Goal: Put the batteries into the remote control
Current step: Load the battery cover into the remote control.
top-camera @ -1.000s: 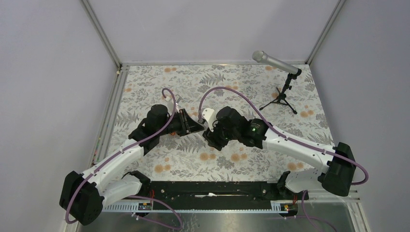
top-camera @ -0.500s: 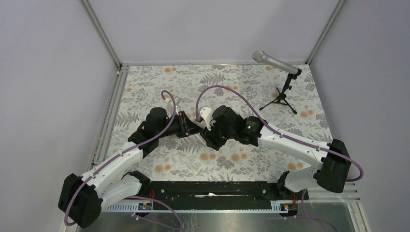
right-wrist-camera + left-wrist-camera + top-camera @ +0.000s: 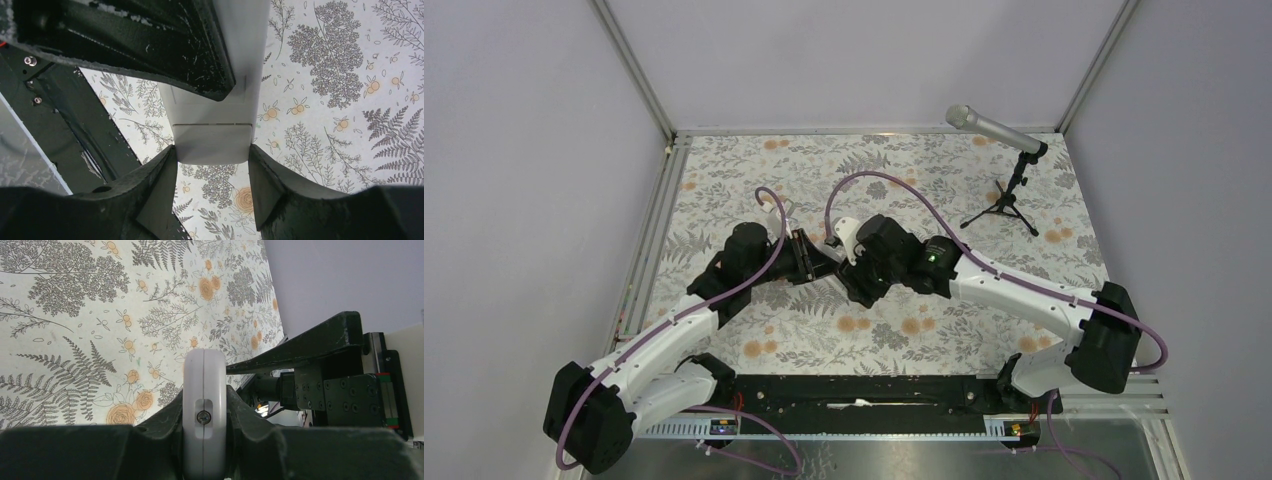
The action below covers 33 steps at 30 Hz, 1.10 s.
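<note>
My left gripper is clamped on the flat faces of the remote control. My right gripper closes on its end, so a seamed panel of the plain white back lies between those fingers. Braced from both sides above the fern-print table, the back is, I judge, presented for opening; no batteries are visible.

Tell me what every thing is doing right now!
remote control, held up above the table by both grippers.
left gripper, shut on the remote control's flat sides.
right gripper, shut across the remote control's end.
microphone, upright on its stand, untouched.
</note>
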Each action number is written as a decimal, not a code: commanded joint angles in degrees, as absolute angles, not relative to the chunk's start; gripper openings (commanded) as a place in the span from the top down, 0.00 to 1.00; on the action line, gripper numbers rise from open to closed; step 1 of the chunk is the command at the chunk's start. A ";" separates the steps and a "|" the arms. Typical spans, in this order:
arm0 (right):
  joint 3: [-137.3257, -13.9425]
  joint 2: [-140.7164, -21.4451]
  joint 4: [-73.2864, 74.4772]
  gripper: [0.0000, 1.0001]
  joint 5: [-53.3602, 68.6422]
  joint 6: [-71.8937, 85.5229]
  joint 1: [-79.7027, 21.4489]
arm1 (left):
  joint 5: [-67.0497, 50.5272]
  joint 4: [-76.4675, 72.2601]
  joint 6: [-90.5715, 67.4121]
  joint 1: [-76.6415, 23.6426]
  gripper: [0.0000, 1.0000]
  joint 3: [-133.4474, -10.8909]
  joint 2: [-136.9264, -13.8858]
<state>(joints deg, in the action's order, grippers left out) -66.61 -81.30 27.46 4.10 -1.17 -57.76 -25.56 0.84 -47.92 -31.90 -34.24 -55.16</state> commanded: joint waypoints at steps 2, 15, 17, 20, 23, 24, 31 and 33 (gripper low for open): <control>-70.48 -83.70 27.32 0.57 0.31 2.16 -57.92 | -28.43 -1.30 -49.31 -32.63 1.00 -36.98 -54.27; -72.29 -85.48 27.58 0.50 1.59 1.68 -57.92 | -34.27 -0.15 -52.32 -32.59 1.00 -40.51 -57.04; -73.13 -85.54 28.53 0.48 3.19 0.60 -57.90 | -35.91 1.80 -52.54 -32.53 1.00 -41.94 -58.00; -74.39 -85.80 30.19 0.47 4.96 -0.93 -57.83 | -38.44 4.43 -52.23 -32.45 1.00 -44.35 -59.38; -76.05 -86.76 32.04 0.46 4.48 -1.05 -57.83 | -40.61 5.35 -53.07 -32.12 1.00 -45.73 -60.36; -76.35 -87.06 32.42 0.46 4.22 -0.99 -57.83 | -41.34 5.38 -53.50 -31.90 1.00 -46.00 -60.76; -78.68 -88.91 35.24 0.45 1.57 -0.64 -57.83 | -44.50 6.21 -53.48 -31.12 1.00 -47.69 -62.13; -79.15 -89.37 35.46 0.45 1.46 -0.37 -57.83 | -45.31 5.41 -54.14 -31.03 1.00 -47.61 -62.37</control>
<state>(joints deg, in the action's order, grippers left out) -76.29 -87.18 39.18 3.90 1.15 -57.91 -33.08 10.85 -49.28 -30.06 -42.81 -62.94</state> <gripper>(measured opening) 0.568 0.221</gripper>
